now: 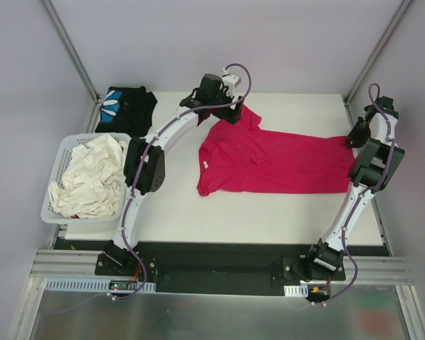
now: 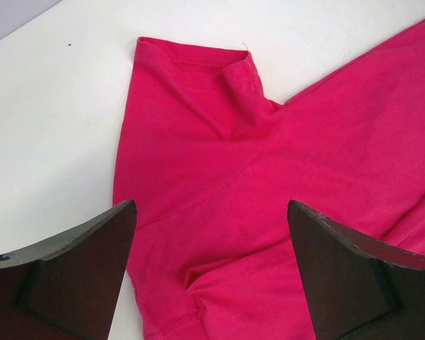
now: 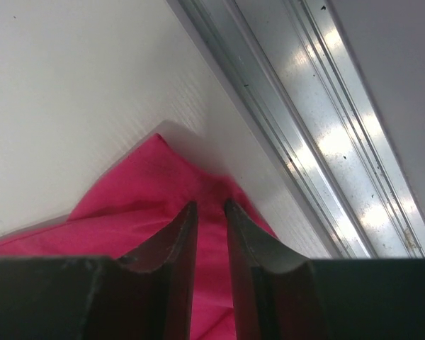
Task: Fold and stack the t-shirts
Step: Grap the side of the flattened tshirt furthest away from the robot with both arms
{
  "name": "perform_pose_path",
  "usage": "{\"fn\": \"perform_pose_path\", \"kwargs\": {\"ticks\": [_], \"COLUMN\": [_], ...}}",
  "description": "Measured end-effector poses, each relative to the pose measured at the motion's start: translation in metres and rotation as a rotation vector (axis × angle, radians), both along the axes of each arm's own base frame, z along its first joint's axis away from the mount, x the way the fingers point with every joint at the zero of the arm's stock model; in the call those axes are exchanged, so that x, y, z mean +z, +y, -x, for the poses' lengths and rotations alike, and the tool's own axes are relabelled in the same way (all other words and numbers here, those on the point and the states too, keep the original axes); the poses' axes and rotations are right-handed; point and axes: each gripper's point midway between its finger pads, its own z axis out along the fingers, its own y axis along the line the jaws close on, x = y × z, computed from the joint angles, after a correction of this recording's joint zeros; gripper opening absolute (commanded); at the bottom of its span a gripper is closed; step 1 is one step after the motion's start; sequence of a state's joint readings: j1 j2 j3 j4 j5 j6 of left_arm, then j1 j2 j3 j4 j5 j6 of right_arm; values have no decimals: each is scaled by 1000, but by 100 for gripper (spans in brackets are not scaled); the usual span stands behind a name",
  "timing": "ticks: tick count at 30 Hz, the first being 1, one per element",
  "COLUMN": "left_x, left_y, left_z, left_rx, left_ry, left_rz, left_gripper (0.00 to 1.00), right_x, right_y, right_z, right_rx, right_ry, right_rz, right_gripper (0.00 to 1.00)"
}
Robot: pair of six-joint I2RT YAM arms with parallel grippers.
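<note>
Magenta-red t-shirt [image 1: 269, 161] lies spread flat across the white table [image 1: 198, 212] in the top view. Its far sleeve is under the left gripper [image 1: 231, 115] and its right-hand edge is at the right gripper [image 1: 352, 139]. A black t-shirt [image 1: 127, 108] sits folded at the far left corner, just beyond the basket [image 1: 55, 170]. From the left wrist, the fingers [image 2: 92, 262] stand wide apart, with the sleeve lying between and beyond them. From the right wrist, the fingers [image 3: 173, 241] are drawn narrow, still slightly open over a corner of the red cloth beside the metal rail [image 3: 326, 127].

Two white arms [image 1: 171, 131] with black joints [image 1: 145, 170], purple cables [image 1: 129, 234], dark wedge-fingered hands [image 2: 211, 205]
</note>
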State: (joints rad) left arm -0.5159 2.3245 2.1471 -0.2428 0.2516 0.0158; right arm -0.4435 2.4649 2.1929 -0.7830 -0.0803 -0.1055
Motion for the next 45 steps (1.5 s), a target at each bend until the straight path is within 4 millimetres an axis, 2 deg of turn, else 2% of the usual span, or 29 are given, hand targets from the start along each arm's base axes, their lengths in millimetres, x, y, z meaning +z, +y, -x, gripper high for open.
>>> {"fn": "perform_pose_path", "kwargs": {"ticks": [5,8,9,20,24,28,33,40,42,43,45], "left_x": [0,-1,-1,-15,-14,-41,-83,-117,-120,-120,-120], "left_y": [0,0,0,3,-2,0,4,20,21,22,23], "left_z": [0,0,0,2,-12,-17,-8,5,7,7,9], "left_rx": [0,0,0,6,19,30,55,101,108,111,116], "left_ry": [1,2,3,19,-10,27,131,218,227,229,230], "left_rz": [0,0,-1,-17,-6,-21,-53,-98,-99,-98,-94], "left_gripper": [86,87,87,89,82,75,76,77,76,76,76], "right_x": [0,1,1,-2,-2,-1,-1,-1,-2,-1,-1], "right_y": [0,-1,-1,1,8,11,19,24,24,25,26], "right_z": [1,2,3,6,11,12,15,21,22,23,26], "right_rx": [-1,-3,-4,-3,-4,-2,8,13,13,13,9], "right_ry": [1,8,13,22,22,21,25,34,34,34,36], "right_rz": [3,6,8,6,3,2,0,-3,-4,-4,-7], "right_gripper": [19,2,1,1,1,1,1,1,7,14,19]}}
